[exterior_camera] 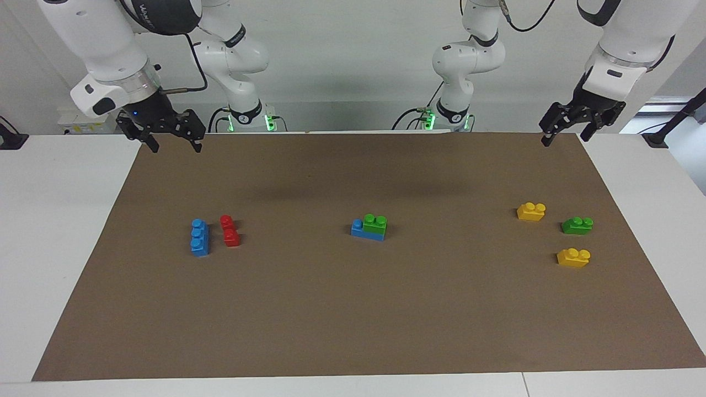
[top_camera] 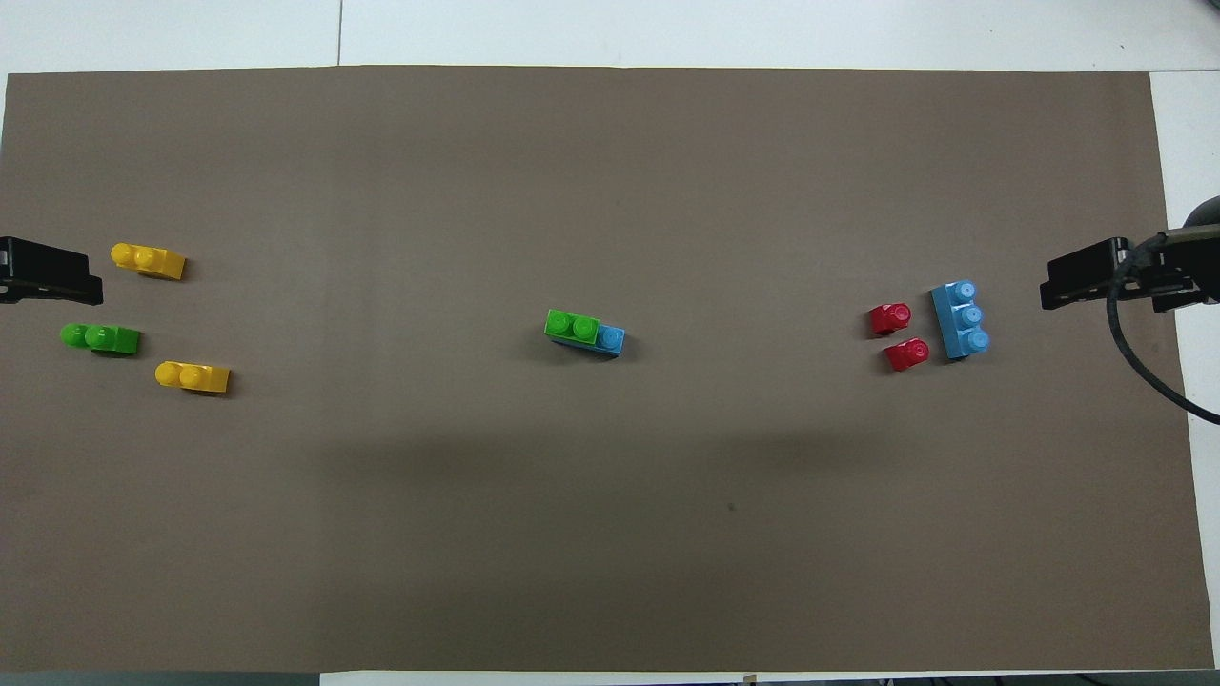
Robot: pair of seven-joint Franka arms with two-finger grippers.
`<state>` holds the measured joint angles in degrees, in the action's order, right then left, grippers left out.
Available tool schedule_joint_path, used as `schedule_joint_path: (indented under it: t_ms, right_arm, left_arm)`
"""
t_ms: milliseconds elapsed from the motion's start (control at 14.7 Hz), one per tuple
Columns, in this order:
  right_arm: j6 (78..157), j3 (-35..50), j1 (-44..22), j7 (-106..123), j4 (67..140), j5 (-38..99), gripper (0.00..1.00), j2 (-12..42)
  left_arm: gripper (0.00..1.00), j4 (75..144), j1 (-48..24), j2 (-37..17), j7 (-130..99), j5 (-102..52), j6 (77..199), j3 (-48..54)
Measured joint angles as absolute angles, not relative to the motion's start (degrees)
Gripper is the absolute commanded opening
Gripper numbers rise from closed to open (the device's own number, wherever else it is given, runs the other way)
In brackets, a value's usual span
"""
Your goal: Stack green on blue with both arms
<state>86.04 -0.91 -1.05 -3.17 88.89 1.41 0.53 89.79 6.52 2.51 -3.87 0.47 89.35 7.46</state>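
At the middle of the brown mat (exterior_camera: 353,309) a green brick (exterior_camera: 375,223) already sat on a blue brick (exterior_camera: 365,232), covering two of its three studs and leaving bare the stud toward the right arm's end. The stack's long axis ran along the bench (exterior_camera: 60,220), from one arm's end to the other, and it lay about midway between the arms, so neither was clearly nearer. By how the bricks lay, the stacking looked done.

The right jaws (exterior_camera: 174,144) hung wide and empty over the mat, about midway between its long edges, at the right arm's end. The left jaws (exterior_camera: 565,135) hung likewise wide and empty over the matching spot at the left arm's end. Both arms were well apart from the stack and from every loose brick, and both waited.

If a second stack were wanted, the pieces were split. A spare blue brick (exterior_camera: 199,237) lay toward the right arm's end, its long axis pointing to and from the robots, with two red bricks (exterior_camera: 229,230) just beside it. A spare green brick (exterior_camera: 577,225) lay toward the left arm's end between two yellow bricks (exterior_camera: 531,211) (exterior_camera: 573,257), near them but not touching. Each arm was thus nearer to one piece.

The mat was flat and plain, and there was ample free room around the middle stack.
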Motion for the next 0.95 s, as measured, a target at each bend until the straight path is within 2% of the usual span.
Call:
schedule_joint_path:
  t_ms: [953]
  right_arm:
    - [86.81, -4.16, -1.03, -3.17, 88.61, 1.41, 1.00, 0.61]
  left_arm:
    - [1.00, 90.12, 6.52, 2.51, -3.88, -0.81, 89.35, 7.47]
